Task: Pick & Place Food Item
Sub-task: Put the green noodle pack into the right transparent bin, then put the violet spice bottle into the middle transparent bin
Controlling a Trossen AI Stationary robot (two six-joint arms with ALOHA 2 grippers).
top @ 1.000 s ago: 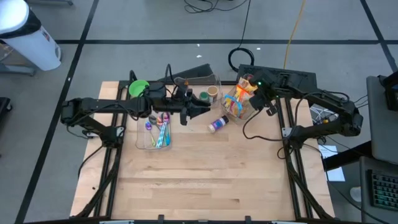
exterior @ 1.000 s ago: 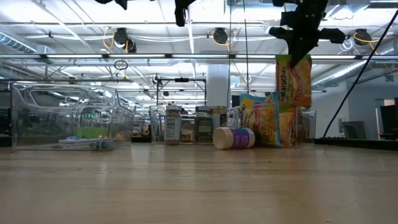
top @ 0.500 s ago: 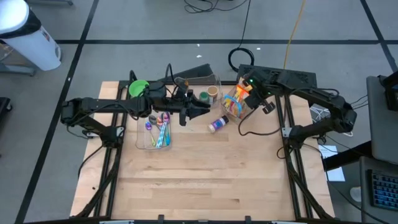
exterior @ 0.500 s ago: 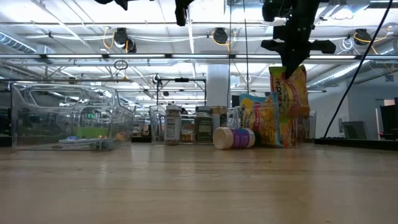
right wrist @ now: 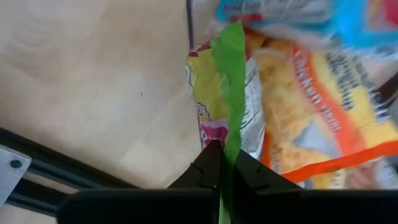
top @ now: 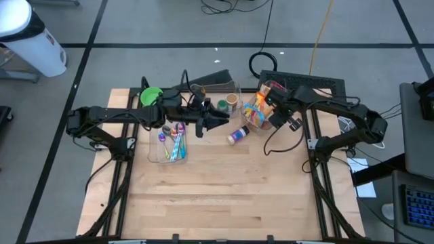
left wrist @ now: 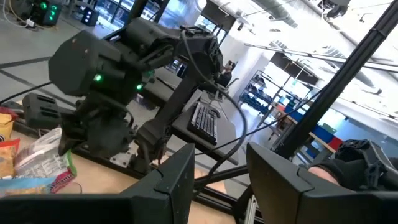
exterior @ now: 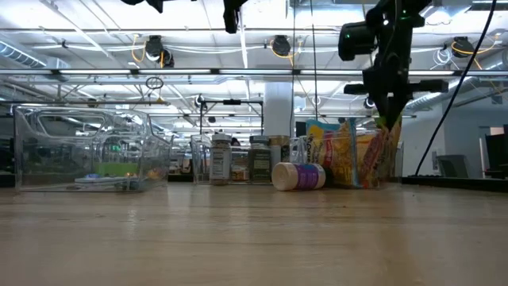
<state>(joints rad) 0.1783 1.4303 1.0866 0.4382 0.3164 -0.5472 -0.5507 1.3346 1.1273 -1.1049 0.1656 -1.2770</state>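
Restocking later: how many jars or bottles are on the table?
3. A green-topped jar and a tan-topped jar stand together near the far edge; a purple-labelled bottle lies on its side nearer the middle. Others may be hidden.

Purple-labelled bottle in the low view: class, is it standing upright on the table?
No. The bottle lies on its side on the table, its cap facing right toward the snack bin.
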